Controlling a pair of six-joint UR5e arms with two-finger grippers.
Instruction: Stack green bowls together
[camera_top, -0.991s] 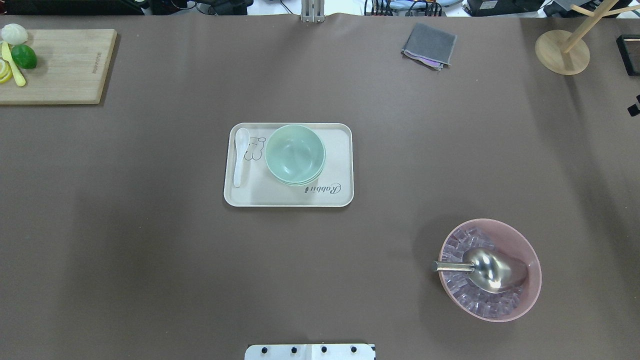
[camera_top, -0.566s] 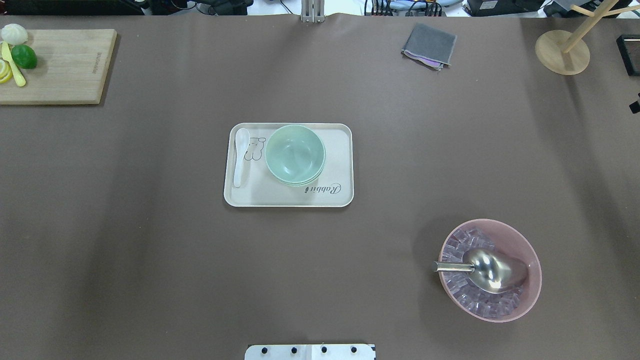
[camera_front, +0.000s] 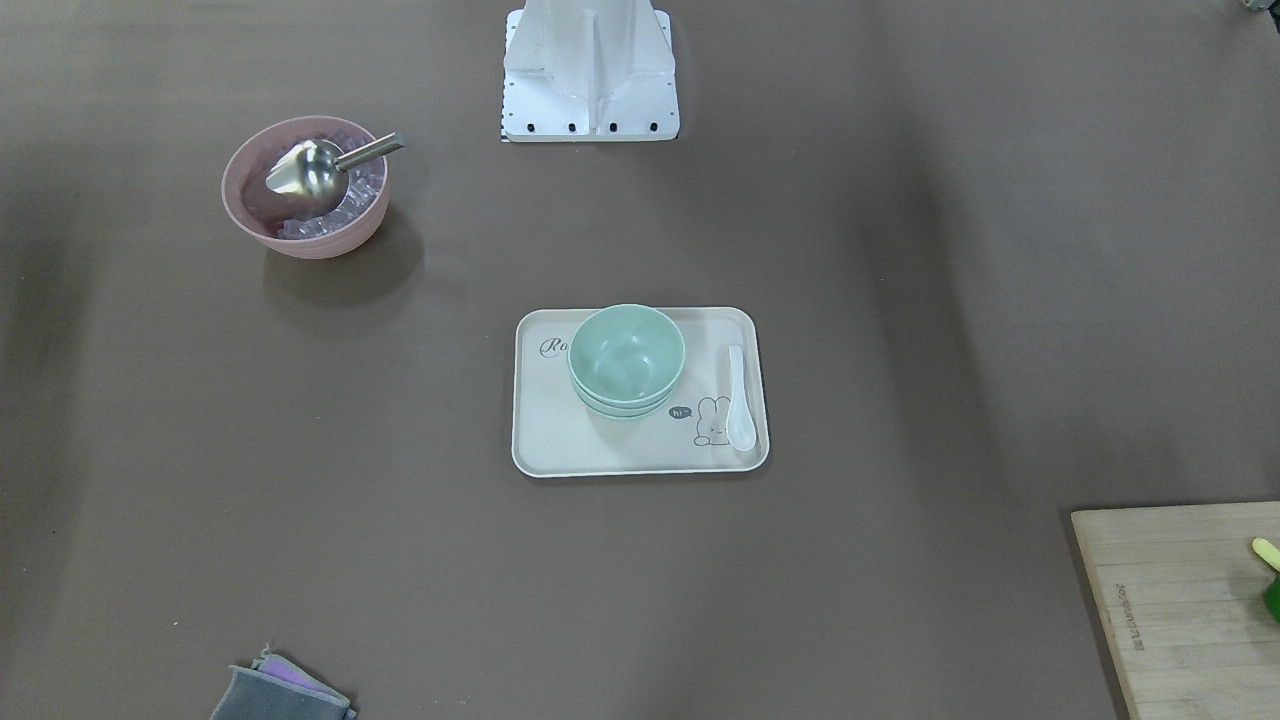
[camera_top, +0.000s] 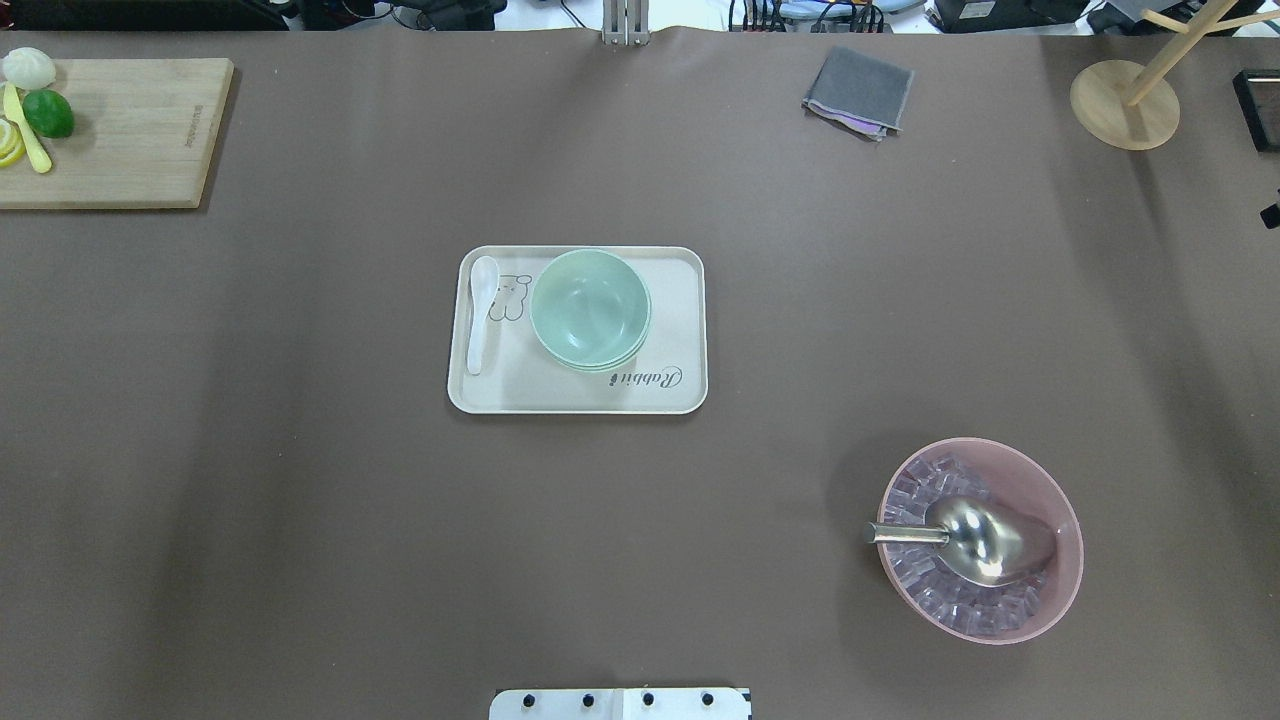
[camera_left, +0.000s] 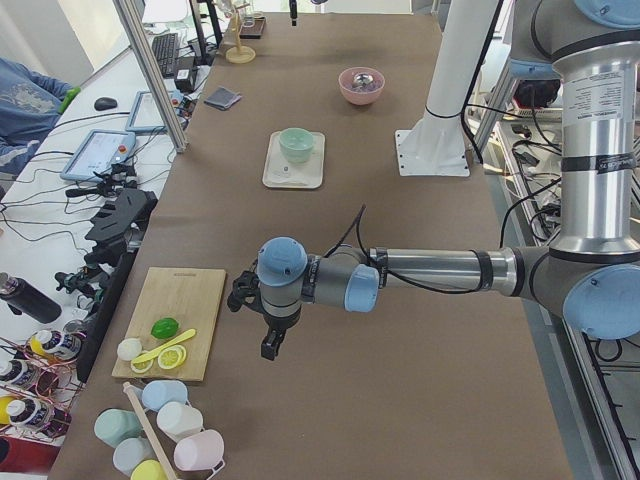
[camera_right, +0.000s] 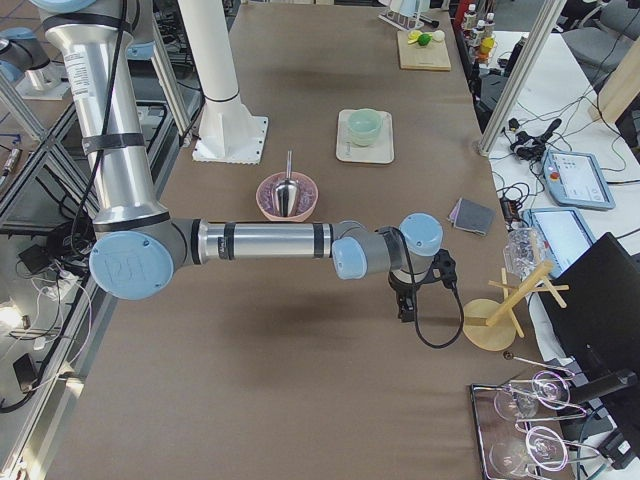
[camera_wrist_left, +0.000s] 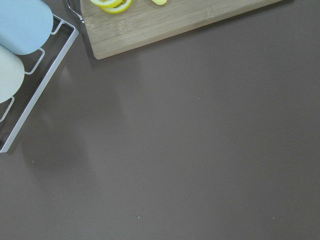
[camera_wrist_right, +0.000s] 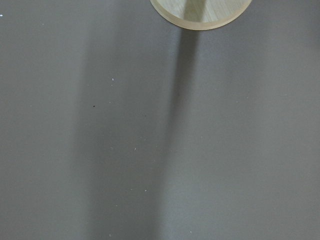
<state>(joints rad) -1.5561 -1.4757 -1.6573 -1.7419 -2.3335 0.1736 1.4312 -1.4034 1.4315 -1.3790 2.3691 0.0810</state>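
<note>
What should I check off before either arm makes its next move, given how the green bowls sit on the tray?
1. green bowls nested in one stack on the tray: ok.
2. Stack upright, rims about level: ok.
3. white spoon lies beside the stack, apart from it: ok.
4. left gripper far from the tray, by the cutting board: ok.
5. right gripper far from the tray, by the wooden stand: ok.
6. Either gripper open or shut: cannot tell.
</note>
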